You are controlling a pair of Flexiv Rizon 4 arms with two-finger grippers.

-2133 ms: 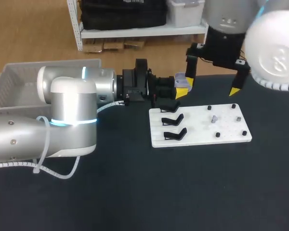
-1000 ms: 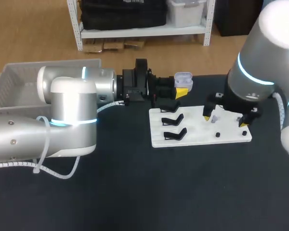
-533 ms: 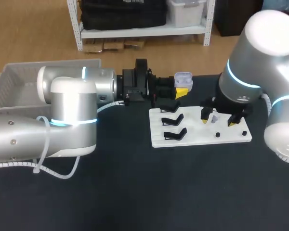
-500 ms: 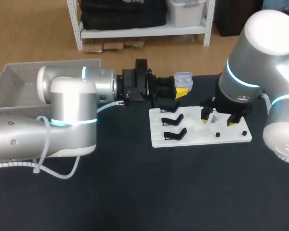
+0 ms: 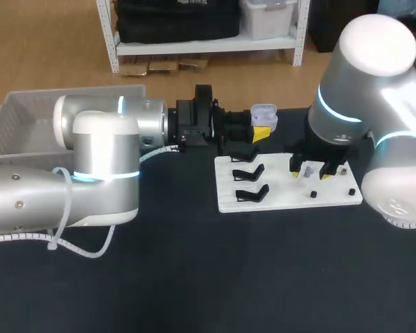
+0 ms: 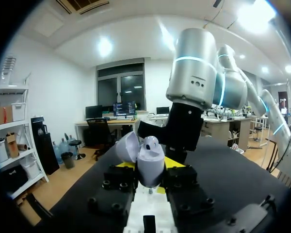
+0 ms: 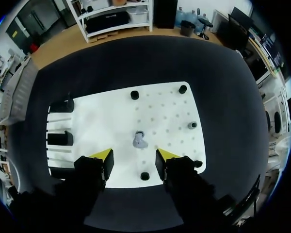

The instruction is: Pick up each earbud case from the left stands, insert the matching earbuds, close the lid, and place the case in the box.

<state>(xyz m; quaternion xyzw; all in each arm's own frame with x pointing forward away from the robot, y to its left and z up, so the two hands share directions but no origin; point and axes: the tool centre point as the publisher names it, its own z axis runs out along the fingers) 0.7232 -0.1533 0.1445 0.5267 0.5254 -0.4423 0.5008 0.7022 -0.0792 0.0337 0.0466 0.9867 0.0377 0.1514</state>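
- The left gripper [image 5: 261, 130] clamps the lavender earbud case [image 5: 263, 113], lid up, just beyond the far left corner of the white board [image 5: 284, 198].
- The right gripper [image 5: 309, 171] hangs over the board's right half, fingers apart on either side of an earbud [image 7: 139, 141], touching neither side of it.
- Black stands [image 5: 249, 173] line the board's left edge.
- The box [image 5: 14, 118] sits at the far left of the dark table [image 5: 229, 277].

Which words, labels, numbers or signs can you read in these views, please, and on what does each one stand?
None can be read.
The earbud case in the left claw is plain, with no print.
The white board under the right claw shows no text.
The left arm and the right arm show no legible marking.
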